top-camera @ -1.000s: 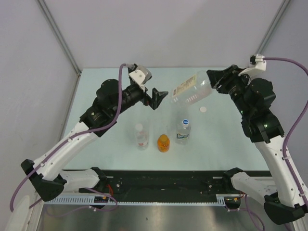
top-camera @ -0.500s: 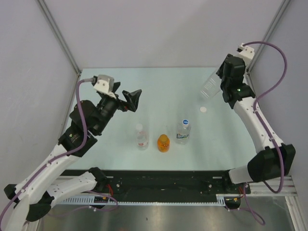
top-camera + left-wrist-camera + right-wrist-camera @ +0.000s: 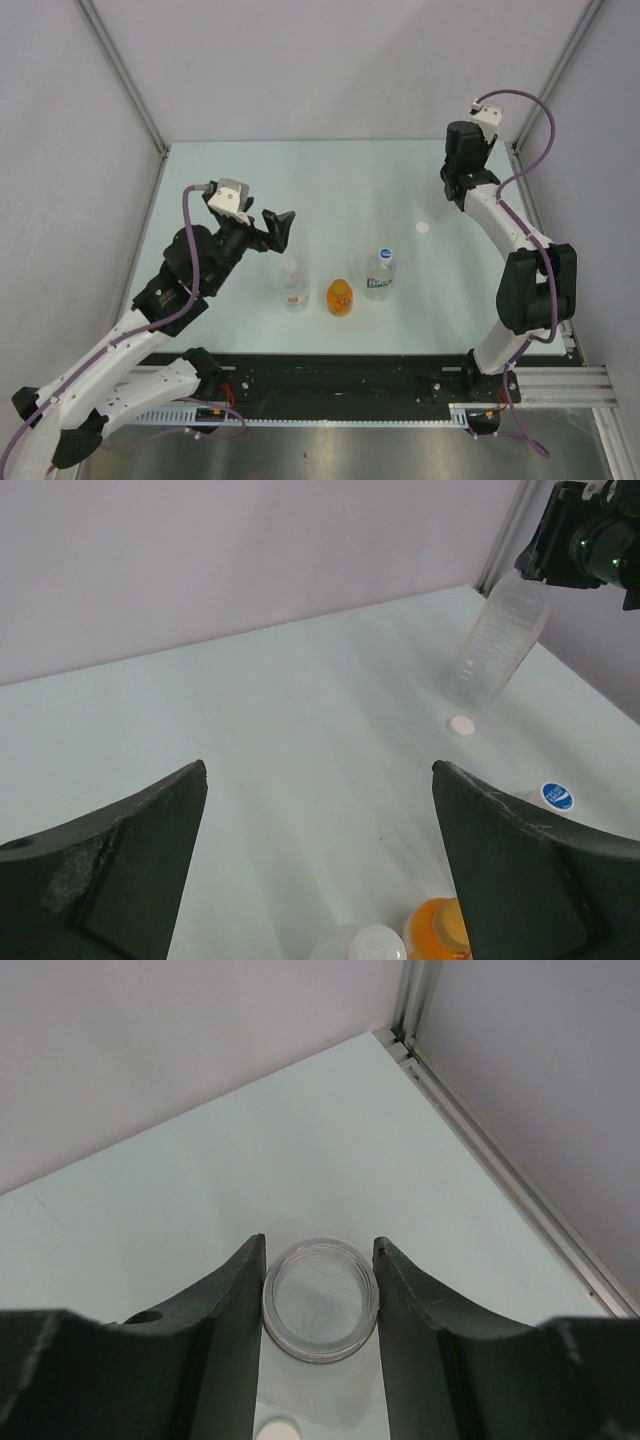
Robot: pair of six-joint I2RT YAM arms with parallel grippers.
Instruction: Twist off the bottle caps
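Observation:
My right gripper (image 3: 319, 1244) is shut on the open, capless neck of the large clear bottle (image 3: 320, 1300), which it holds about upright at the far right of the table. The left wrist view shows that bottle (image 3: 498, 632) hanging below the gripper (image 3: 580, 542), base close to the table. In the top view my right gripper (image 3: 455, 182) hides it. A loose white cap (image 3: 424, 228) lies beside it. My left gripper (image 3: 280, 225) is open and empty, just behind the red-labelled bottle (image 3: 293, 285) with its white cap. The orange bottle (image 3: 340, 297) and the blue-labelled bottle (image 3: 380, 272) stand capped in a row.
The metal frame rail (image 3: 500, 1150) runs along the table's right edge, close to the held bottle. The back wall rises just behind it. The arm bases and a black rail (image 3: 340, 385) line the near edge.
My right arm swung the large bottle from lying sideways in mid-air to upright at the far right. My left gripper pulled away from it to behind the small bottles.

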